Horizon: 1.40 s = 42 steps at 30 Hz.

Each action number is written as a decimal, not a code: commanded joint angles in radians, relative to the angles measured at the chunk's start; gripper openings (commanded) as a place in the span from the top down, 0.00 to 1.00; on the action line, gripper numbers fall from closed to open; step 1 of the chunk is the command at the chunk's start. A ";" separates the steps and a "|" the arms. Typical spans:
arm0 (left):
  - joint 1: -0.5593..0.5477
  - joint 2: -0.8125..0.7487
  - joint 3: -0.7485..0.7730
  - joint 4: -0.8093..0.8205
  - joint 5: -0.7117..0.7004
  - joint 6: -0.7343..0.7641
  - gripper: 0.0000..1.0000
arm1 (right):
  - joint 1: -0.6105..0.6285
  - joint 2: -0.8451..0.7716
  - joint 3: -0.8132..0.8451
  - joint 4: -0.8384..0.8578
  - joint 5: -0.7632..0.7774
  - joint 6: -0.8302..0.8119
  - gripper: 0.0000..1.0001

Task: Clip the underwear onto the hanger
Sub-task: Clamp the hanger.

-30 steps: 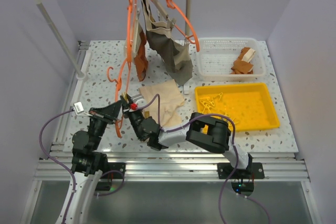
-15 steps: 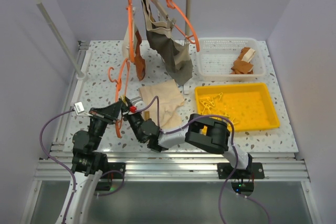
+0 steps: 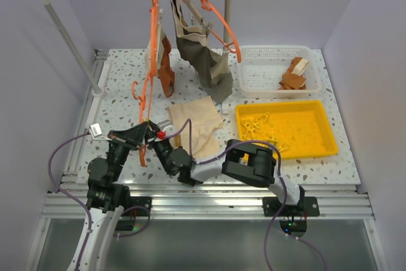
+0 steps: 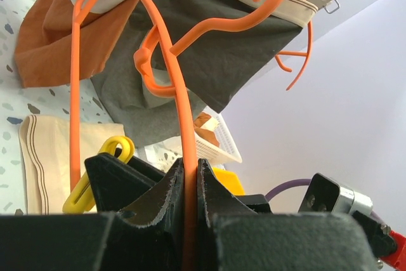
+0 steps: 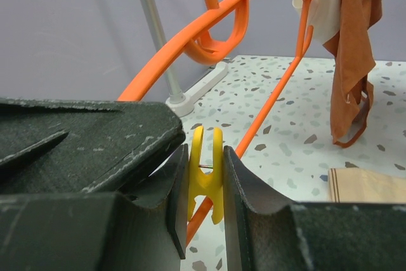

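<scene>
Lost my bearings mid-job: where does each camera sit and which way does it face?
Top external: above and behind the bases, facing down on the table; both arms show, left gripper and right gripper meeting at the hanger.
Left wrist: faces up along its fingers, shut on the hanger, towards the dark garment.
Right wrist: faces low across the table past its fingers, shut on a yellow clip, towards the rack post.
Shared: all show the hanger; top and left wrist show the underwear.

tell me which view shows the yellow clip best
Right wrist: the yellow clip sits centre frame, pinched in the right tool by the hanger. Left wrist shows only part of it behind the left tool. Top external: too small to tell.
</scene>
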 commanded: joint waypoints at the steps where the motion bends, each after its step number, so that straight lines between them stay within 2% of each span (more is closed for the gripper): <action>1: -0.004 -0.146 0.013 0.102 0.006 -0.011 1.00 | 0.032 0.041 -0.028 0.115 -0.050 0.040 1.00; 4: -0.004 -0.146 0.015 0.100 0.007 -0.011 1.00 | 0.038 0.039 -0.042 0.089 -0.082 0.084 1.00; 14: -0.004 -0.147 0.024 0.083 0.010 -0.008 1.00 | 0.052 0.005 -0.100 0.096 -0.088 0.060 1.00; 17: -0.004 -0.147 0.024 0.079 0.010 -0.006 1.00 | 0.052 -0.019 -0.128 0.102 -0.087 0.052 0.80; 18: -0.004 -0.147 0.024 0.079 0.010 -0.008 1.00 | 0.052 -0.030 -0.135 0.109 -0.085 0.052 0.64; 20: -0.004 -0.147 0.024 0.077 0.010 -0.008 1.00 | 0.052 -0.039 -0.157 0.127 -0.068 0.015 0.52; 21: -0.004 -0.147 0.025 0.074 0.012 -0.006 1.00 | 0.051 -0.048 -0.165 0.133 -0.064 0.002 0.42; 23: -0.004 -0.147 0.029 0.066 0.007 -0.003 1.00 | 0.052 -0.058 -0.188 0.158 -0.047 -0.014 0.36; 24: -0.004 -0.147 0.030 0.062 0.006 -0.002 1.00 | 0.052 -0.067 -0.195 0.170 -0.044 -0.026 0.22; 30: -0.004 -0.147 0.044 0.030 -0.005 0.015 1.00 | 0.051 -0.104 -0.264 0.239 -0.001 -0.060 0.14; 36: -0.004 -0.149 0.076 -0.052 -0.028 0.061 1.00 | 0.052 -0.177 -0.318 0.239 -0.039 -0.060 0.09; 42: -0.004 -0.149 0.154 -0.242 -0.083 0.147 1.00 | 0.051 -0.307 -0.407 0.238 -0.042 -0.118 0.07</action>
